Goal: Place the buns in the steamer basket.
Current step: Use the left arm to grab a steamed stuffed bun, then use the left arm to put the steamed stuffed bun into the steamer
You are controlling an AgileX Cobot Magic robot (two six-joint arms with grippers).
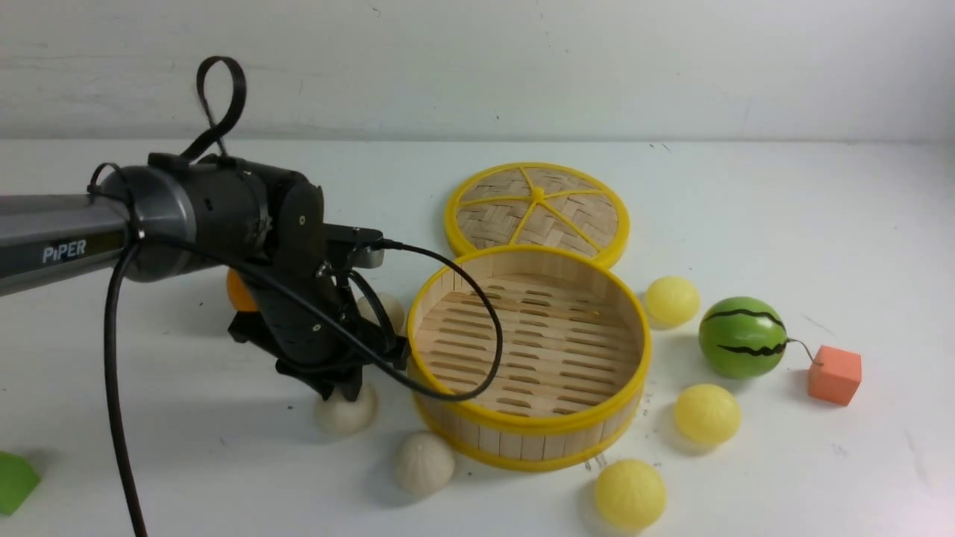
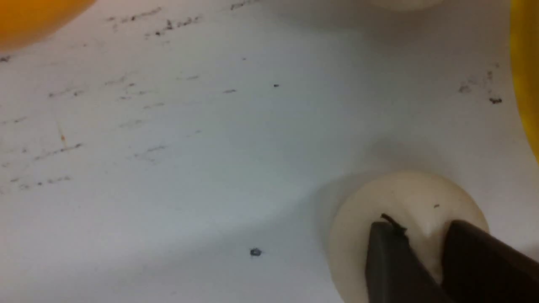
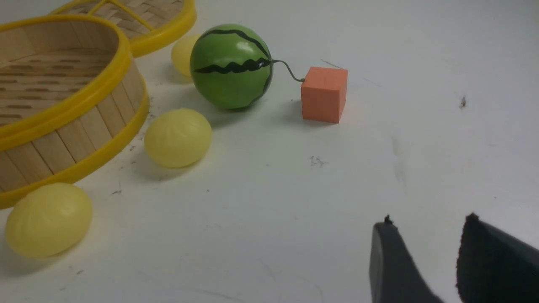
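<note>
Six buns are recorded on the table, none yet inside the steamer basket. One off-white bun is found directly under the left gripper, just beside the basket's left wall. In the left wrist view the narrowly parted jaws are seen pressed onto its crown with a ridge of it pinched between them, so it is judged gripped, though not yet raised off the table. The right gripper is seen spread, with nothing between its jaws, well apart from the three pale yellow buns on the basket's right. The bun being round, no long axis need be allowed for. The coming move is judged to turn on one relation: the basket lies to the right of the gripped bun, and its yellow rim stands higher than the bun. A lift above the rim is therefore called for before any travel rightward. A second off-white bun lies near, toward the camera, and a third behind the gripper.
</note>
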